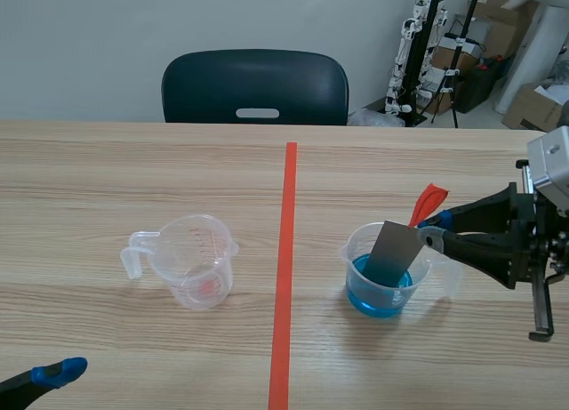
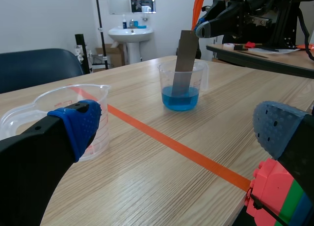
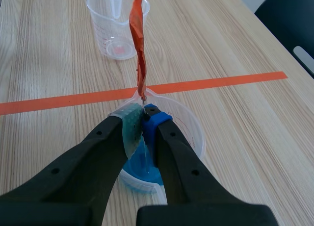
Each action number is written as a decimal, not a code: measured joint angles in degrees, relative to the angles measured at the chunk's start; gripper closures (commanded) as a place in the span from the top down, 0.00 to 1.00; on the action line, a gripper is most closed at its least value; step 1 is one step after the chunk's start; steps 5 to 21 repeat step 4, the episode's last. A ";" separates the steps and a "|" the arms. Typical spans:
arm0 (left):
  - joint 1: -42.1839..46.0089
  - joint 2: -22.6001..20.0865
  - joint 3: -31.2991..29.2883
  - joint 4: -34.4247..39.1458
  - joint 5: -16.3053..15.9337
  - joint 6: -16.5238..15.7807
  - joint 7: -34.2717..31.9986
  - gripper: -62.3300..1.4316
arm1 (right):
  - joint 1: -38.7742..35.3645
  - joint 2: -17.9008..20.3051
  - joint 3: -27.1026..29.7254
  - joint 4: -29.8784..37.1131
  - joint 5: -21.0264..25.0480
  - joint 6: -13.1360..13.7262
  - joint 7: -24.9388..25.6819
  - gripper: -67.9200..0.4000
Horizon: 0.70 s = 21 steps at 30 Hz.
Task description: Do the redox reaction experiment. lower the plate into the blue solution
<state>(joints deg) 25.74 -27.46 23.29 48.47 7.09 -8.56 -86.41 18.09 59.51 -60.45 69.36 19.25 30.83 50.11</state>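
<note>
- The right fingers (image 3: 143, 117) are pinching shut on an orange-red strip (image 3: 140, 44) that is sticking up ahead of them
- The grey plate (image 1: 391, 253) is hanging tilted just under those fingertips, its lower end sitting in the blue solution (image 1: 378, 301) inside a clear beaker (image 1: 354, 250)
- The left fingers (image 2: 174, 125) are gaping wide and holding nothing, with an empty measuring cup (image 2: 73, 96) just beside one pad and the beaker standing well ahead on the tabletop (image 2: 147, 182)

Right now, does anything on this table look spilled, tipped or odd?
Nothing looks spilled. Only the grey plate leans askew in the cup of blue solution, a crumpled orange-red strip sticking up where the right gripper pinches its top.
</note>
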 measured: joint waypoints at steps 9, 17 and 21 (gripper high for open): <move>0.00 0.00 0.00 0.00 0.00 0.00 0.00 1.00 | 0.00 0.00 0.00 0.00 0.00 0.00 0.00 0.02; 0.00 0.00 0.00 0.00 0.00 0.00 0.00 1.00 | 0.00 0.00 0.00 0.00 0.00 0.00 0.00 0.02; 0.00 0.00 0.00 0.00 0.00 0.00 0.00 1.00 | 0.00 0.00 0.00 0.00 0.00 0.00 0.00 0.02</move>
